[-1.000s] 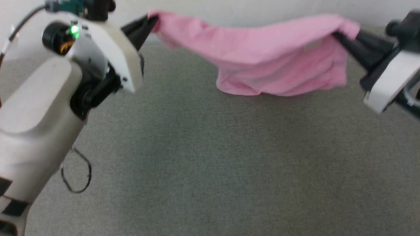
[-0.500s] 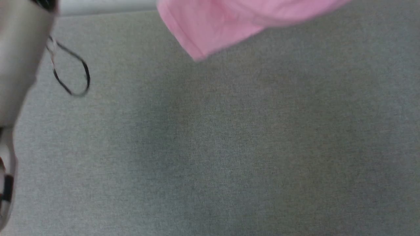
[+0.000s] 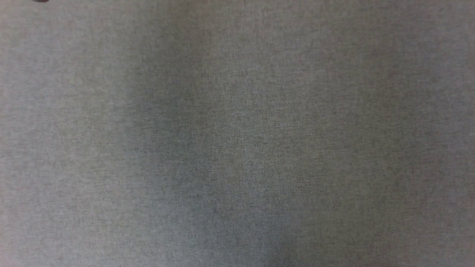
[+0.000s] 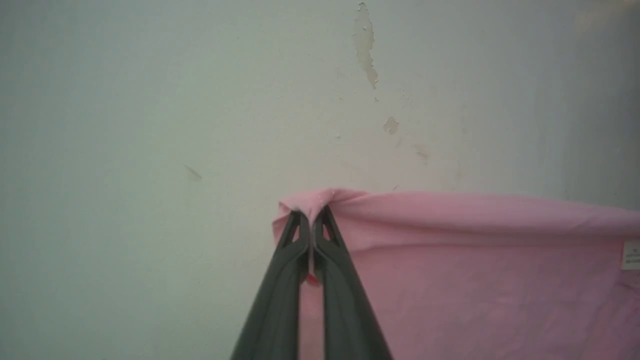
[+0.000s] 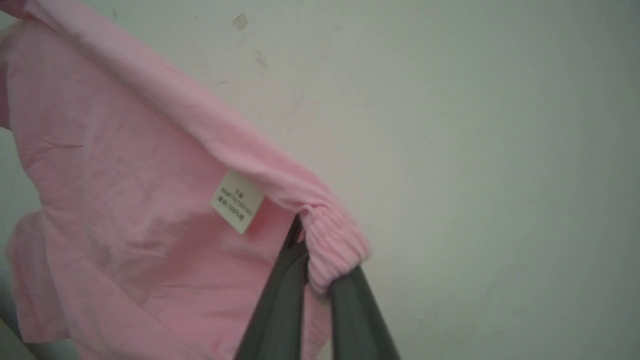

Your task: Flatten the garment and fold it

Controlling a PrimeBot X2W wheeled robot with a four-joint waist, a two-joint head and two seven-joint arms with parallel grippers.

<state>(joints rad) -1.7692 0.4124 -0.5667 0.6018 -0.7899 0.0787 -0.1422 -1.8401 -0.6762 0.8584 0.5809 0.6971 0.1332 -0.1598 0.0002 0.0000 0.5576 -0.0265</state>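
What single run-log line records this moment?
left gripper: shut on garment | right gripper: shut on garment | garment: hanging, unfolded

text | white label (image 5: 237, 202) on garment (image 5: 125, 165) | small print — only "100%" legible, rest blurred

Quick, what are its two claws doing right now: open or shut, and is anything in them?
Left gripper: shut on the top edge of the pink garment.
Right gripper: shut on the garment's gathered waistband.
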